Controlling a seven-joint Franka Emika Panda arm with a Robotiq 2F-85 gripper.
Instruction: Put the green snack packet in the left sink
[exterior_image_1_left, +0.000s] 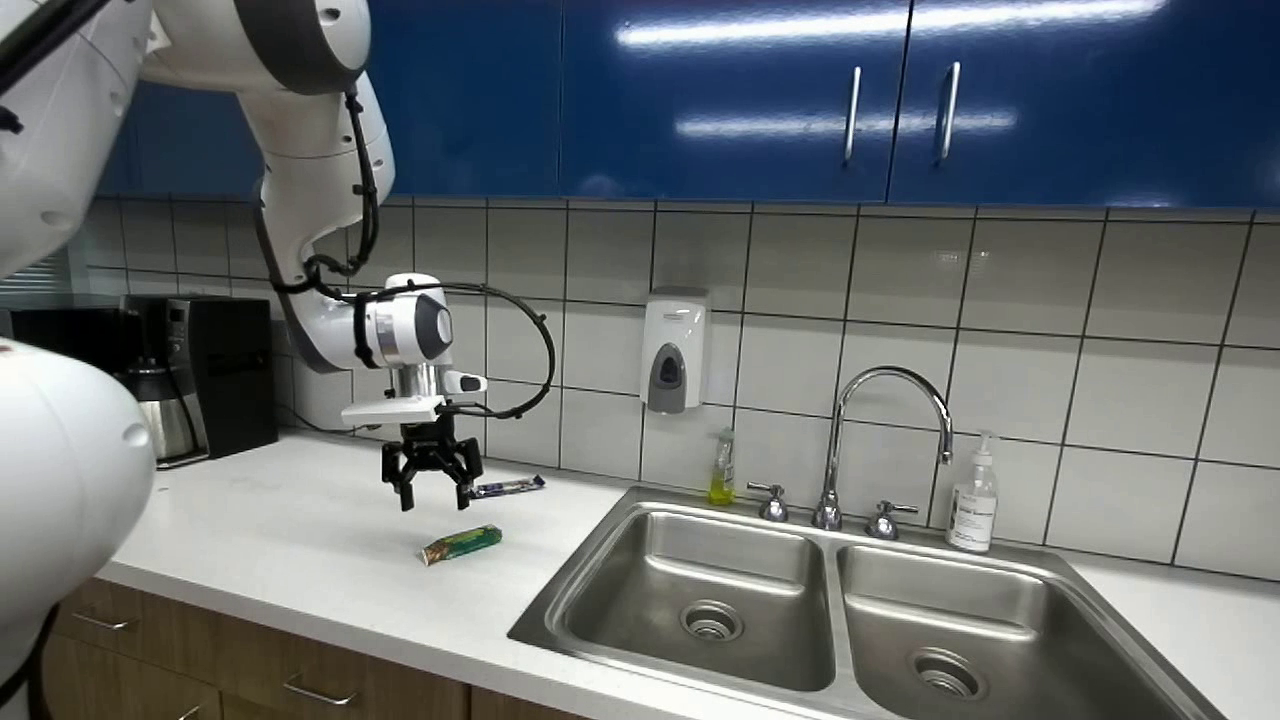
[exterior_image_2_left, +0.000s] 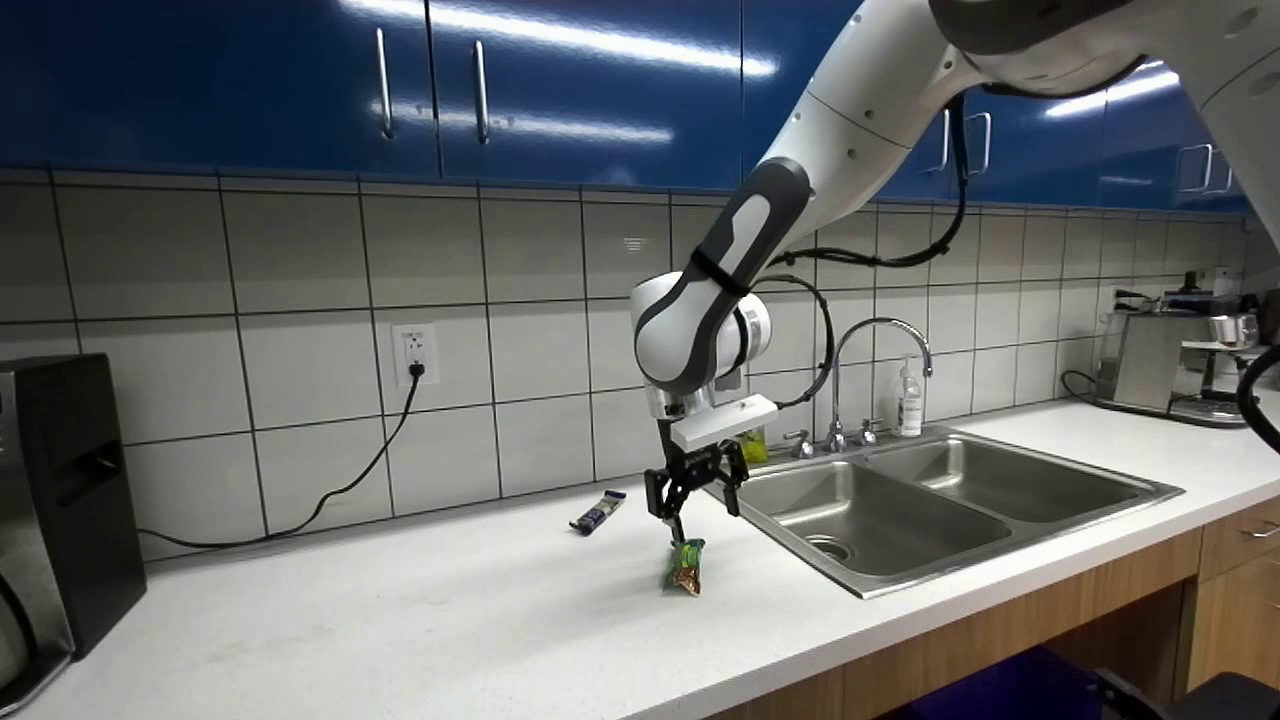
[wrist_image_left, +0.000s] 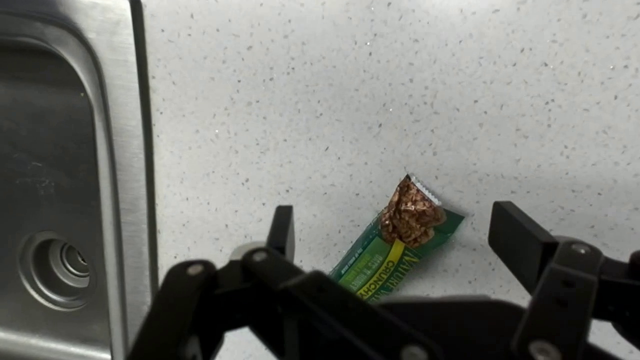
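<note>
Green Crunchy granola-bar packet (wrist_image_left: 384, 256) lies on the bench (exterior_image_1_left: 280, 510) near the left sink (exterior_image_1_left: 645, 622), slantwise below the wide-parted pincer (exterior_image_1_left: 434, 497), which should twist square to the packet's long sides, then descend straight and grip mid-length.

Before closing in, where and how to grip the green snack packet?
Probably mid-length, across its narrow width, from above: the green snack packet is elongated, flat on the counter. It runs diagonal to the closing line of the open hand, so I'd rotate first.
</note>
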